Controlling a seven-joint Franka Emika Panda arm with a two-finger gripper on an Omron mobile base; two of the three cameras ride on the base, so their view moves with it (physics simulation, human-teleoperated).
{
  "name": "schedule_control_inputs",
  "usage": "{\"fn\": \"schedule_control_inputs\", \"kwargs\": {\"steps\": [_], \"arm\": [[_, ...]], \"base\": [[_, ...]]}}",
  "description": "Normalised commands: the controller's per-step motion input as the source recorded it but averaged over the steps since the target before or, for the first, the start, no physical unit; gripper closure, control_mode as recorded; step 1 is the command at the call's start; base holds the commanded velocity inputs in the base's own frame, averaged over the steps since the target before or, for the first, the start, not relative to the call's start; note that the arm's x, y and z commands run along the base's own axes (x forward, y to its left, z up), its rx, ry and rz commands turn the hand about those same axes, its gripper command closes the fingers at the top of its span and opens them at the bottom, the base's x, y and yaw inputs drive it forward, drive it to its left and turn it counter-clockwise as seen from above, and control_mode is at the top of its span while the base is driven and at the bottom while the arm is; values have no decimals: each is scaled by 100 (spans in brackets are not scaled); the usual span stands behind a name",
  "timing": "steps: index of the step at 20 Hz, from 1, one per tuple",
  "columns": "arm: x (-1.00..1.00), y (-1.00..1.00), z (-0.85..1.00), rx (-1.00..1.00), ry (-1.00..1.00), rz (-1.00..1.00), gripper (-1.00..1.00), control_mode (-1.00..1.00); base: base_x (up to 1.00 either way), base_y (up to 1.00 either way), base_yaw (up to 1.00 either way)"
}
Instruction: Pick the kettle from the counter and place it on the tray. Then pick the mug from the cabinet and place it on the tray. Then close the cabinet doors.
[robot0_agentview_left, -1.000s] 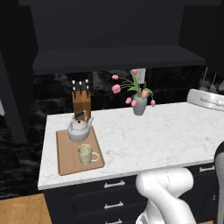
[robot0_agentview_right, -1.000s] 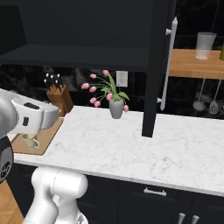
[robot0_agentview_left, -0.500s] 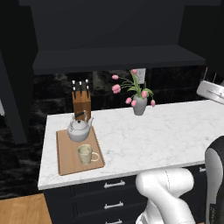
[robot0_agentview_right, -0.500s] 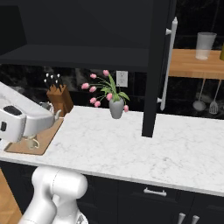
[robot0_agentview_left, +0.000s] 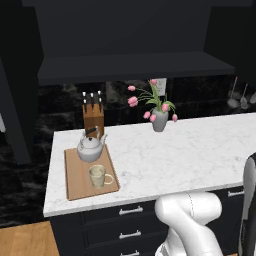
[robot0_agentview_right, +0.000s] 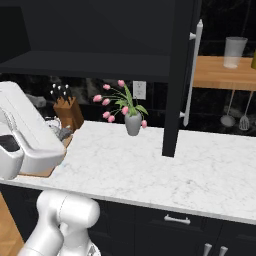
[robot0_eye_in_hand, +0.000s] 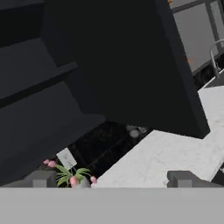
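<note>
gripper (robot0_eye_in_hand: 111, 179) is spread wide and holds nothing; its tips frame the open right door (robot0_agentview_right: 182, 75), with the vase (robot0_agentview_left: 159, 120) low in the hand view. kettle (robot0_agentview_left: 90, 148) and mug (robot0_agentview_left: 99, 176) both sit on the tray (robot0_agentview_left: 75, 181) at the counter's (robot0_agentview_left: 190, 150) left end, so closing the cabinet (robot0_agentview_left: 130, 45) looks like what remains. to do it well, i'd bring the hand to the outer face of the right door near its free edge, push flat along the swing arc rather than hooking the handle (robot0_agentview_right: 192, 72), and keep clear of the flowers.
</note>
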Motion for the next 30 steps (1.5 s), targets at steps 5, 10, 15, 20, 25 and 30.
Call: {"fn": "schedule_control_inputs", "kwargs": {"steps": [5,10,15,20,25,30], "arm": [[-37,-78,13,26,-14,-6,-100,-100],[-20,-79,16,38,-25,-2,-100,-100],[2,-75,9,25,-8,-20,-100,-100],[9,-57,0,16,-3,-28,-100,-100],[1,-65,-14,11,-23,-19,-100,-100],[20,-55,-24,0,-9,-8,-100,-100]], "base": [[0,0,0],[0,0,0],[0,0,0],[0,0,0],[0,0,0],[0,0,0]]}}
